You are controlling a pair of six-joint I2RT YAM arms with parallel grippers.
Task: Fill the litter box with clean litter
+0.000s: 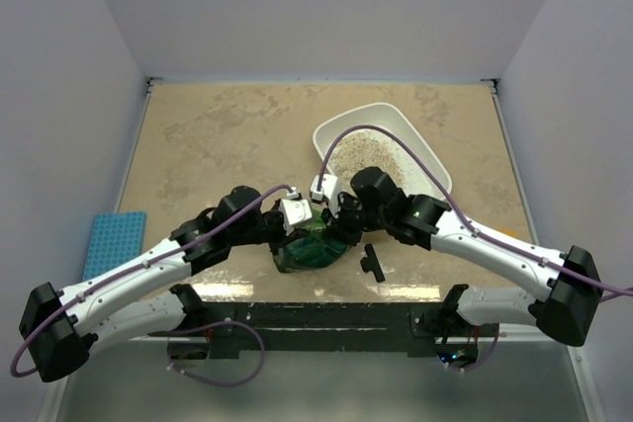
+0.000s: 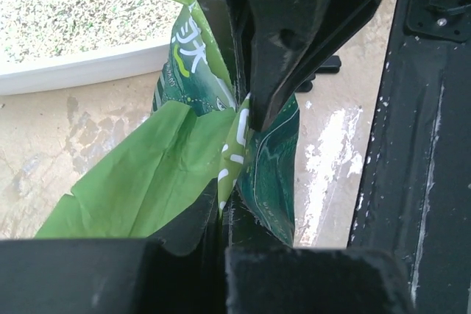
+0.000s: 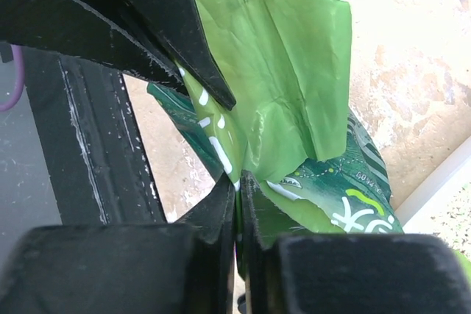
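Pinching the green bag [image 1: 309, 246] from both sides

On one crinkled fold of the bag, the left gripper [image 2: 223, 215] has its jaws pressed tight together. The right gripper [image 3: 237, 190] is clamped on another fold in the same way. The bag sits near the front edge of the table [image 1: 218, 135], between the arms. Just beyond it, right of centre, the litter box [image 1: 420, 140] lies with clean litter [image 1: 368, 157] spread inside.

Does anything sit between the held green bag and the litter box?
Nothing on the table does. Bare tabletop separates the green bag from the litter box; only the right gripper, shut on the bag, reaches across that gap. A small black piece lies nearer the bases.
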